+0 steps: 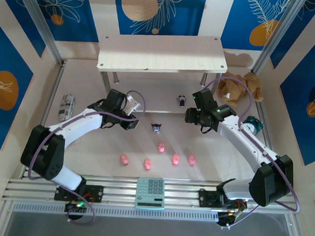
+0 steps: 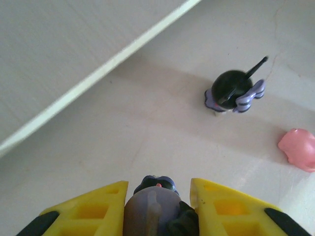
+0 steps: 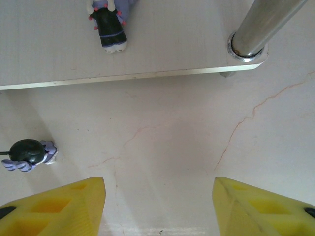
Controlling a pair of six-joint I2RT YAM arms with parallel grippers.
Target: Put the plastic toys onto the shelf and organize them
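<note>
text check | I can read no words, brands or numbers | calculator (image 1: 150, 193) at desk's near edge: key markings too small for me to tell

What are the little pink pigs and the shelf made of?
Pink pigs: probably plastic, smooth and slightly glossy, with rounded moulded shapes. Shelf: looks like pale wood board, matt, with faint grain. Its leg: shiny metal, mirror-like.
</note>
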